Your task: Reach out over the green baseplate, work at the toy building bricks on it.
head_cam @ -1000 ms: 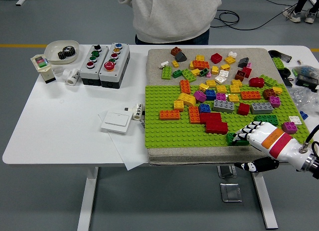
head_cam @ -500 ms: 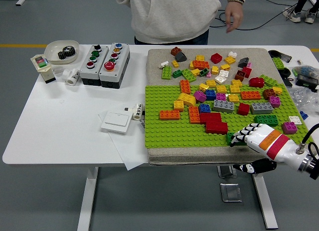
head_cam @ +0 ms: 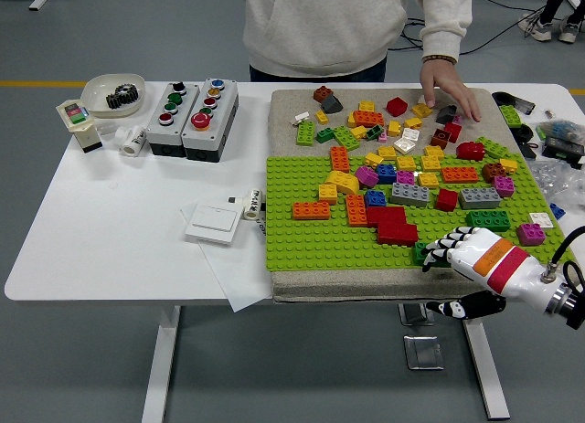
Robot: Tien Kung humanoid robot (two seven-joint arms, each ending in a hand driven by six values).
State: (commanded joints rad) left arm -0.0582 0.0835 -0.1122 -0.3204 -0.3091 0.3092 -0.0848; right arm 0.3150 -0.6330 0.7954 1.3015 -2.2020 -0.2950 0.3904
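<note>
White table (head_cam: 110, 231) carries a green baseplate (head_cam: 302, 236) strewn with toy bricks; at its near right corner, the right hand (head_cam: 471, 251) curls onto a dark green brick (head_cam: 424, 253), as a person's hand (head_cam: 445, 83) touches bricks beyond its far edge.

Right hand (head_cam: 477, 252) fingers (head_cam: 442, 245) touch dark green brick (head_cam: 425, 253) on green baseplate (head_cam: 302, 240).

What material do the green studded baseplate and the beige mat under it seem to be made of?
The green studded baseplate looks like hard moulded plastic: even rows of studs, uniform colour. The beige mat beneath looks like felt or foam: dull, speckled surface, soft rounded corners; which one is unclear.
</note>
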